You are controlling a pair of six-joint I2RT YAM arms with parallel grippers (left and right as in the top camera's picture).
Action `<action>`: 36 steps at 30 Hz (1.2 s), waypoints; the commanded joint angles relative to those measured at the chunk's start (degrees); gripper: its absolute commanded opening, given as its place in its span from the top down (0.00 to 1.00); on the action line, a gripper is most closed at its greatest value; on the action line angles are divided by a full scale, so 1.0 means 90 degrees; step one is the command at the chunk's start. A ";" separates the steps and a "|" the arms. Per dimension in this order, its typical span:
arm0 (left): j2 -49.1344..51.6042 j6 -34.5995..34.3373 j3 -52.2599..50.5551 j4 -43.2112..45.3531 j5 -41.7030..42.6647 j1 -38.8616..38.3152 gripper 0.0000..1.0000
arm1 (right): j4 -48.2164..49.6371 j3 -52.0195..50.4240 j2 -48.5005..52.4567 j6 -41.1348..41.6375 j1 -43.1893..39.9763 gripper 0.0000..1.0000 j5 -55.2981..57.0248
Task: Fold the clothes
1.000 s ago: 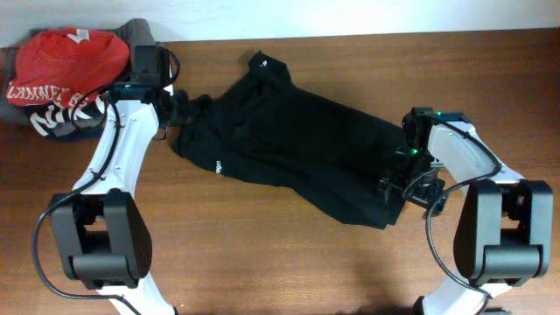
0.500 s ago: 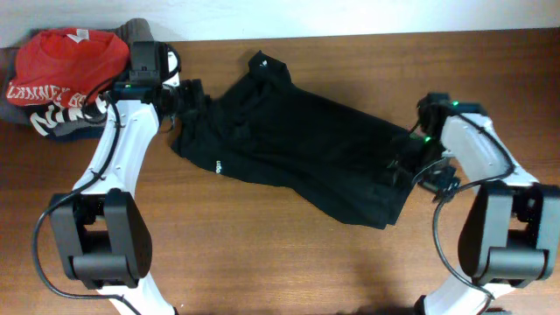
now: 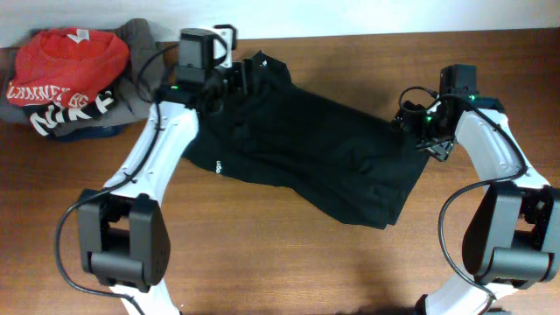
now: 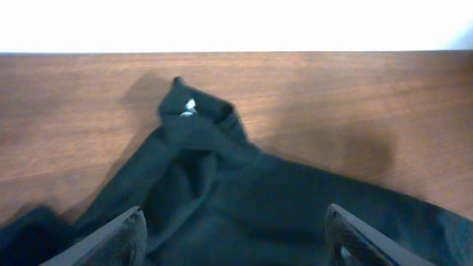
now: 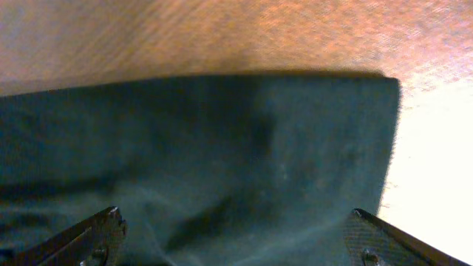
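Overhead shot first: the clothes (image 3: 306, 149), a single black garment, lie spread on a slant across the middle of the table (image 3: 289, 271). They run from a bunched point near the far edge down to a doubled-over hem at the near right. A small white logo print (image 3: 217, 164) sits by the near-left edge.

Up at that far point is the left gripper (image 3: 238, 80), spread wide with nothing pinched. From the left wrist you see both fingers (image 4: 111, 236) well apart above the cloth, with the puckered tip and bare wood beyond them.

Over at the garment's far-right corner, the right gripper (image 3: 414, 121) is gaping wide too. Its wrist view shows a straight cloth edge and a square corner with wood past it.

A red shirt (image 3: 66, 57) and a grey garment (image 3: 140, 37) are piled at the far left, apart from the black one. Lots of bare wood along the near side and at the far right.
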 commanded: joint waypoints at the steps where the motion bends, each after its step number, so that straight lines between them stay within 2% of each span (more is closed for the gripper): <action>1: 0.0347 -0.0024 0.0838 -0.0107 -0.0308 -0.0024 0.20 | 0.0053 0.0100 -0.0012 -0.0041 0.0041 0.01 -0.0243; 6: 0.1644 0.0202 0.2752 -0.0962 -0.0308 -0.0019 0.13 | 0.0102 0.0085 0.0012 -0.0044 0.0117 0.01 -0.0197; 9: 0.2545 0.0255 0.4129 -0.1783 -0.0301 0.0005 0.13 | 0.0092 0.0083 0.0114 -0.0073 0.0187 0.01 -0.0199; 13: 0.3361 0.0257 0.5166 -0.2368 -0.0143 0.0019 0.13 | 0.0075 0.0080 0.0391 -0.0165 0.0323 0.01 -0.0197; 23: 0.4284 0.0255 0.5263 -0.2205 0.0027 0.0012 0.13 | 0.0204 0.0078 0.1387 0.0032 0.0729 0.01 0.0143; 36: 0.4692 0.0250 0.5260 -0.1392 0.0109 -0.0036 0.16 | 0.0661 0.0053 0.1443 0.0466 0.0998 0.01 0.1178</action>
